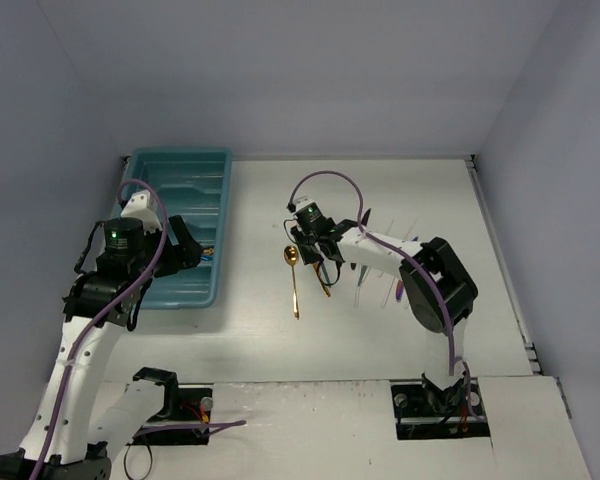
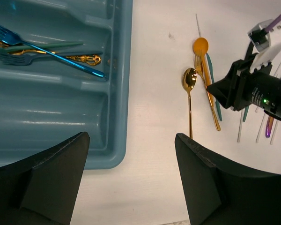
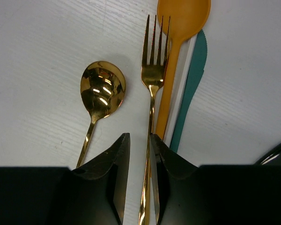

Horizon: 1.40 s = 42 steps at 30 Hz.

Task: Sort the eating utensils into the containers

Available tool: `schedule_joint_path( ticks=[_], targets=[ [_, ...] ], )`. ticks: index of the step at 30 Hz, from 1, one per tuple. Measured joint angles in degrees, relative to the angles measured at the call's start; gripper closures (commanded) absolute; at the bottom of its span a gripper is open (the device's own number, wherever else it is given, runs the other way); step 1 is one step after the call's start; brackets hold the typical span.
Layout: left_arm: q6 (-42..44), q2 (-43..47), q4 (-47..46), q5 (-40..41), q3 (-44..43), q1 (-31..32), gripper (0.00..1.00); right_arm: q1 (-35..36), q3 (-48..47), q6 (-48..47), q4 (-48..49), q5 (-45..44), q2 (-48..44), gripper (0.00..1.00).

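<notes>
Left hand [image 2: 129, 136]: jaws spread wide, nothing between them. It hangs over the near right corner of the teal cutlery tray [image 1: 175, 165], one finger above the tray and the other above the white worktop [image 1: 380, 330].

Tray sits at the far left of the worktop. In the left wrist view, one long compartment holds a blue fork [image 2: 51, 51] lying slantwise over a teal fork [image 2: 33, 47] and an ornate gold handle [image 2: 84, 58].

Right hand [image 3: 139, 137]: low over the loose cutlery at mid-worktop, jaws drawn narrow and straddling the handle of the gold fork [image 3: 153, 75]. The handle runs close to one finger, with a dark gap on the other side. Cannot tell whether the pads press it. The fork looks flat on the worktop.

Around the fork:
- A gold spoon [image 3: 102, 89] lies bowl up just to one side, apart from it and outside the jaws.
- An orange spoon [image 3: 182, 14] lies on the other side, its stem against the fork's tines.
- Beyond that come a white strip, kind unclear, and a teal serrated knife [image 3: 192, 84], packed side by side.

Further right, beyond the right arm, thin white, teal and purple handles [image 2: 267, 122] lie roughly parallel, partly hidden by the arm. Types not readable.
</notes>
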<state>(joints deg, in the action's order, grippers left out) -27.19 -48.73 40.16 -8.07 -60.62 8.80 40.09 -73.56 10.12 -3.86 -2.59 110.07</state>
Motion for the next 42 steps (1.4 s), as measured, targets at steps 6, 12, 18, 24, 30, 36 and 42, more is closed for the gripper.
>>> schedule_joint_path(
  ticks=[6,12,18,24,30,36,42],
  targets=[
    [0.2,-0.7,1.3,-0.2,1.0,0.0,0.29,0.1,-1.1,-0.2,0.2,-1.2,3.6,0.83],
    [0.2,-1.0,1.7,-0.9,1.3,0.0,0.29,0.1,-2.0,-0.2,1.3,-2.4,5.1,0.85],
    [0.2,-1.0,1.7,-1.2,1.6,0.0,0.29,0.1,-2.0,-0.2,2.0,-3.6,5.5,0.85],
    [0.2,-1.2,1.7,-1.4,2.1,0.0,0.29,0.5,-2.0,0.0,3.3,-5.3,6.1,0.82],
    [0.2,-1.7,1.7,-1.7,2.1,0.0,0.29,0.6,-2.3,0.1,3.6,-6.1,6.5,1.0],
    [0.2,-1.7,1.7,-2.5,2.1,0.0,0.29,0.8,-2.6,0.2,4.0,-6.4,6.8,1.0],
    [0.2,-1.7,1.7,-3.5,2.1,0.0,0.29,0.8,-2.5,-0.2,3.2,-6.4,6.2,1.0]
  ],
)
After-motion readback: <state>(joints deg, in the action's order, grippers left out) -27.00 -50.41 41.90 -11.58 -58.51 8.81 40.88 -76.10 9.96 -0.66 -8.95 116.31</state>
